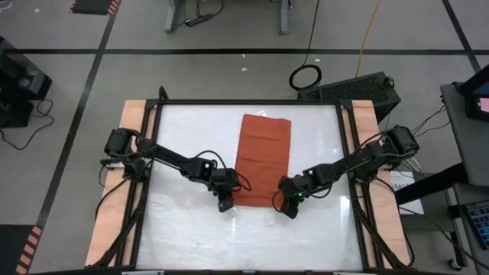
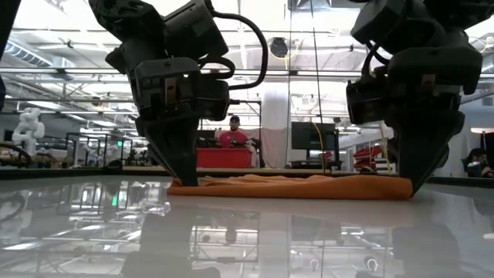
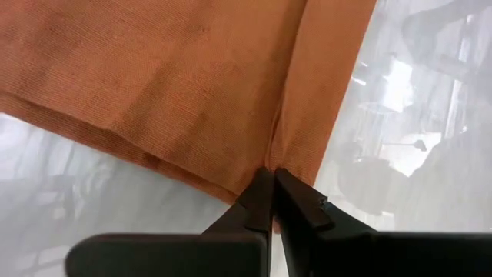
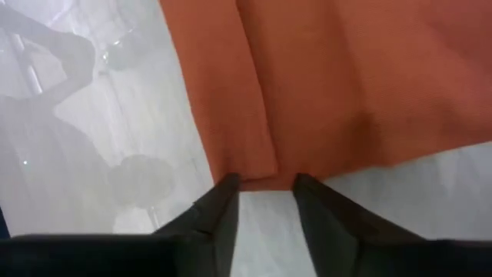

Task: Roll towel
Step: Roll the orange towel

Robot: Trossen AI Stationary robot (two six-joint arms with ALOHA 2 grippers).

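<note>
Below, towel (image 1: pixel 263 160) flat, both claws (image 1: pixel 225 205) at near corners

— Where is there room on the table (image 1: pixel 183 229)?

— Bare white all along its near edge and both sides — only the towel (image 1: pixel 263 156) lies mid-table toward the far edge.

— What blocks?

— The left gripper (image 1: pixel 224 203) and right gripper (image 1: pixel 290 205), at the towel's near corners.
</note>
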